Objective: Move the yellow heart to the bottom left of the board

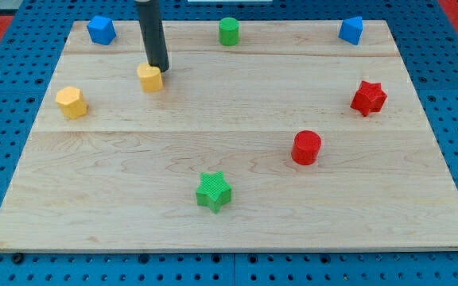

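Observation:
The yellow heart lies in the upper left part of the wooden board. My tip sits just above and to the right of the heart, touching or nearly touching its upper right edge. The rod rises from there out of the view's top. A yellow hexagonal block lies further left, near the board's left edge. The board's bottom left corner is far below both.
A blue block sits at the top left, a green cylinder at top centre, a blue block at top right. A red star and a red cylinder lie on the right. A green star lies at bottom centre.

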Controlling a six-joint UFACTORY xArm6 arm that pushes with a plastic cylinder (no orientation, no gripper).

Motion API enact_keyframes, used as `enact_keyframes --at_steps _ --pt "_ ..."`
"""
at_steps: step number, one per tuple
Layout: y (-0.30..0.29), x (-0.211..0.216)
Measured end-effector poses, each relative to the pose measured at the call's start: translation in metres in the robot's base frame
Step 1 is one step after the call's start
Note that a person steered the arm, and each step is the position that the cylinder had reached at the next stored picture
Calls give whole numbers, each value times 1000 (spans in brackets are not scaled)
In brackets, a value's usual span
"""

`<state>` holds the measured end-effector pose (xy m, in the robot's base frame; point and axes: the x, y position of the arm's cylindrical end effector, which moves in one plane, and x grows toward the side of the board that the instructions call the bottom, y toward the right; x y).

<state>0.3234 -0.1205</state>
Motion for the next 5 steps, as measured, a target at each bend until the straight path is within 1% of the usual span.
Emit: enact_keyframes --at_steps 1,3,5 --pt "-13 21" --pt "-37 35" --pt "-46 82"
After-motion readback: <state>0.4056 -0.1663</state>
